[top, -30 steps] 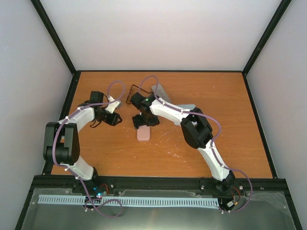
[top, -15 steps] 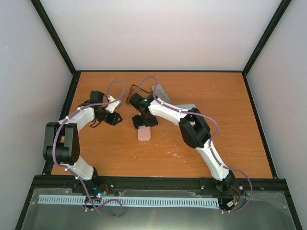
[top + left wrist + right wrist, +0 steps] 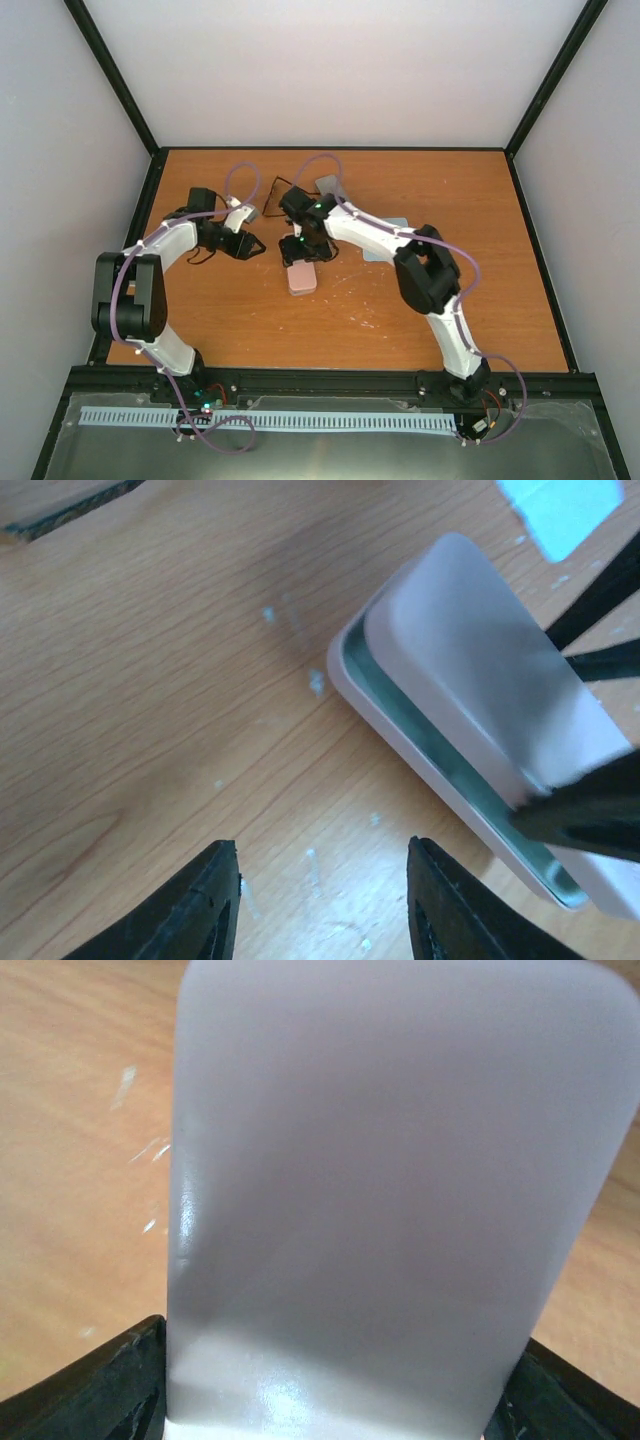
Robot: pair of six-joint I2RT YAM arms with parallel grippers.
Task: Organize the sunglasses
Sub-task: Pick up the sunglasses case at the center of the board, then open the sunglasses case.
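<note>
The sunglasses (image 3: pixel 269 189) show as a thin black outline at the back of the table, partly hidden behind my right arm. A pink oblong case (image 3: pixel 300 279) lies mid-table. In the left wrist view the pink case (image 3: pixel 470 670) has its lid slightly ajar, with a greenish lining in the gap. My right gripper (image 3: pixel 304 250) stands over the case's far end, its fingers (image 3: pixel 585 815) clamped on both sides of the lid (image 3: pixel 390 1180). My left gripper (image 3: pixel 253 247) is open and empty just left of the case, low over the wood (image 3: pixel 325 880).
A grey oblong case (image 3: pixel 331 187) lies at the back, beside the sunglasses. A light-blue cloth (image 3: pixel 388 224) lies under my right arm and shows in the left wrist view (image 3: pixel 558 507). Black frame rails edge the table.
My right gripper has risen slightly over the pink case's far end, its wrist turned. My left gripper has edged a little toward the case.
</note>
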